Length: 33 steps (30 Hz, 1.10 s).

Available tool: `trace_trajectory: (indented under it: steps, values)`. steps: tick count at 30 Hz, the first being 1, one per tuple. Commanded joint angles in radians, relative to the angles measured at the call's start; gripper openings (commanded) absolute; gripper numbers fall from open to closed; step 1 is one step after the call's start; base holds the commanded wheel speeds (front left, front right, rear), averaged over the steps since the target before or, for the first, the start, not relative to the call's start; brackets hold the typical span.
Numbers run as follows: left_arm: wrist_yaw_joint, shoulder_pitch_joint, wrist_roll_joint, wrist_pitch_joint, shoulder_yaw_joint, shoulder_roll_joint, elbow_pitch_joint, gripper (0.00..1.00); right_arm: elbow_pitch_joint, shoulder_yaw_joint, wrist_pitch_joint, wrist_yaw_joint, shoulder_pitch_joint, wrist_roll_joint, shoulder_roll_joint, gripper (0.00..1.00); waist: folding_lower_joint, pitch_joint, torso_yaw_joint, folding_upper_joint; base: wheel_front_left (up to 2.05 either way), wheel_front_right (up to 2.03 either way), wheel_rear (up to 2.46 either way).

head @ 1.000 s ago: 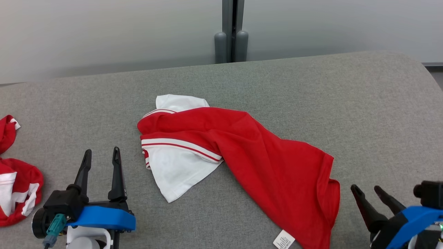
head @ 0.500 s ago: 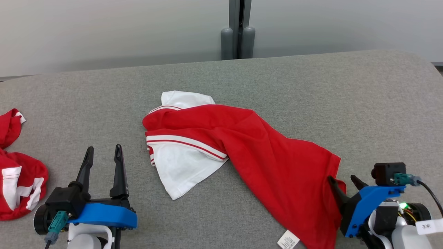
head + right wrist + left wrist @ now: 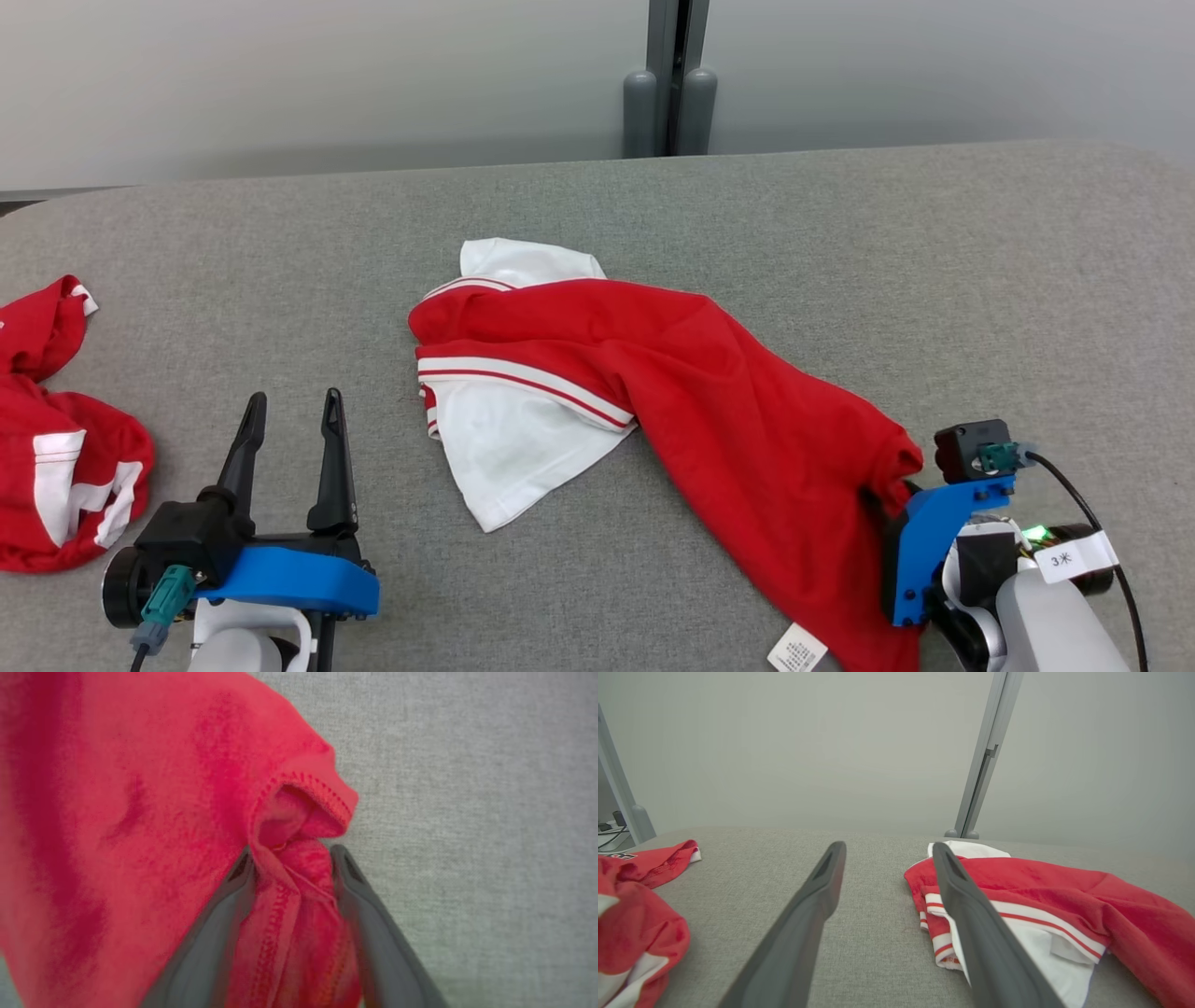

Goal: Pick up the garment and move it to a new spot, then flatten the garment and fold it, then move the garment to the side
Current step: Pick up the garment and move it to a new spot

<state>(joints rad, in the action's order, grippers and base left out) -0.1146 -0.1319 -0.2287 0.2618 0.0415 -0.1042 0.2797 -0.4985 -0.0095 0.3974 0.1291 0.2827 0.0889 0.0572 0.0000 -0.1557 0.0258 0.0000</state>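
The red garment (image 3: 728, 401) with white sleeves and striped trim lies crumpled across the middle of the grey table (image 3: 980, 280). My right gripper (image 3: 898, 499) has tipped down onto its lower right corner. In the right wrist view the bunched red hem (image 3: 299, 812) fills the gap between the spread fingers of the right gripper (image 3: 290, 851), which is closing. My left gripper (image 3: 294, 399) is open and holds nothing, resting left of the white sleeve (image 3: 523, 448). In the left wrist view the left gripper (image 3: 887, 847) points past the garment (image 3: 1064, 891).
A second red and white garment (image 3: 56, 448) lies bunched at the table's left edge, also in the left wrist view (image 3: 635, 914). Two grey posts (image 3: 670, 112) stand behind the table's far edge. A white care label (image 3: 796, 649) sticks out near the front edge.
The right gripper has swung in from the lower right and tipped down, its fingers now around the garment's right corner hem. The head camera has shifted. The left gripper has held still.
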Motion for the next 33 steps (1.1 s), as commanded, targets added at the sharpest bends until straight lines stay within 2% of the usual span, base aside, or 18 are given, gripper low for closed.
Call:
trace_trajectory:
  steps: [1, 8, 13, 21, 24, 25, 26, 33]
  values:
    - [-0.004, -0.011, 0.001, 0.005, -0.002, -0.004, -0.002, 1.0, -0.019, 0.011, -0.009, 0.003, 0.015, -0.016, 0.002, 0.0, 0.0, -0.002, -0.002, 0.0, 0.0, 0.0, 0.0]
    - [-0.005, -0.024, 0.002, 0.004, -0.004, -0.005, -0.014, 1.0, 0.018, -0.009, -0.068, 0.001, 0.141, -0.063, 0.089, 0.0, 0.0, -0.029, -0.013, 0.0, 0.0, 0.0, 0.0]
    - [-0.007, -0.044, 0.005, 0.004, 0.008, -0.001, -0.019, 1.0, 0.003, 0.014, -0.086, 0.001, 0.262, -0.064, 0.165, 0.0, 0.0, -0.062, -0.043, 0.0, 0.0, 0.0, 0.0]
    - [-0.008, -0.075, 0.008, 0.004, 0.025, 0.007, -0.022, 1.0, -0.092, 0.038, -0.17, 0.001, 0.434, -0.036, 0.248, 0.0, 0.0, -0.122, -0.118, 0.0, 0.0, 0.0, 0.0]
    - [-0.01, -0.084, 0.011, 0.005, 0.03, 0.009, -0.025, 1.0, -0.157, 0.018, -0.192, 0.001, 0.471, -0.026, 0.243, 0.0, 0.0, -0.135, -0.136, 0.0, 0.0, 0.0, 0.0]
    - [-0.01, -0.085, 0.011, 0.004, 0.032, 0.01, -0.025, 1.0, -0.175, 0.012, -0.201, 0.001, 0.482, -0.024, 0.242, 0.47, 0.0, -0.138, -0.141, 0.0, 0.0, 0.0, 0.0]
    - [-0.01, -0.085, 0.01, 0.005, 0.033, 0.01, -0.025, 1.0, -0.196, 0.004, -0.209, 0.001, 0.491, -0.025, 0.243, 1.0, 0.0, -0.139, -0.144, 0.0, 0.0, 0.0, 0.0]
    - [-0.011, -0.077, 0.013, 0.004, 0.028, 0.015, -0.02, 1.0, -0.26, -0.041, -0.31, 0.001, 0.492, -0.029, 0.219, 1.0, 0.0, -0.114, -0.134, 0.0, 0.0, 0.0, 0.0]
